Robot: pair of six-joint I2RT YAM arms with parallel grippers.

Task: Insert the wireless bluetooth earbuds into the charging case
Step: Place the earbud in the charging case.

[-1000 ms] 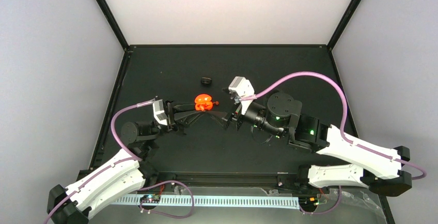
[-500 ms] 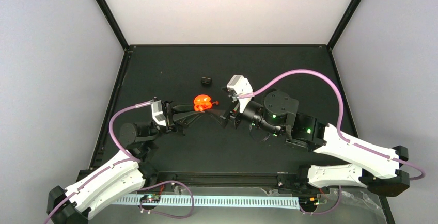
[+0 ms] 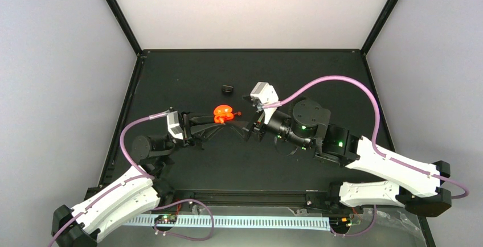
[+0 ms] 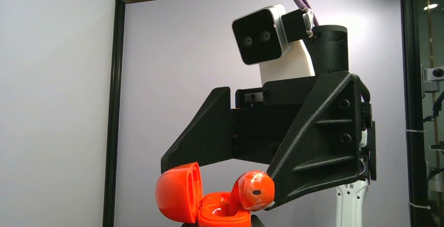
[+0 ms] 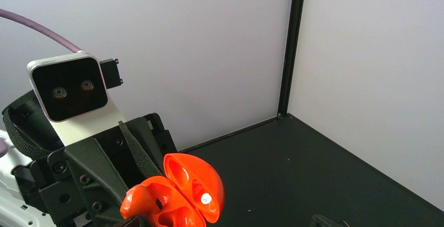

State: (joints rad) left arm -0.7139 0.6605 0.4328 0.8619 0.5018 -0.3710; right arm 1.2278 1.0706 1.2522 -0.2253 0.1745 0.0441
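We see the left gripper [image 3: 219, 122] reaching out over the middle of the black table [image 3: 319, 76], and its jaws are clenched on the charging case [image 3: 222, 112]. The case is red-orange and sits in those jaws near the middle of the table. Its lid is open and tips back like a little shell, so we can see inside. From the left wrist camera the lid leans to the left, and the bottom half sits low at the edge of the picture. One earbud [image 4: 254, 189] pokes up out of the bottom half of the case, on the side that faces the right arm. It is round and shiny and the same red-orange as the case. It is not all the way down in its hole. We cannot tell where the other earbud is. The right gripper [image 3: 244, 127] is just beside the case and points at it from the right. Its jaws are released and stand wide apart, and they hold nothing. The tip of one of its fingers [image 4: 314, 148] is right next to the earbud, but we cannot tell if it touches it. The other finger is over by the lid. A small black thing [image 3: 228, 89] lies on the table a little past the case, toward the back wall, apart from both grippers.
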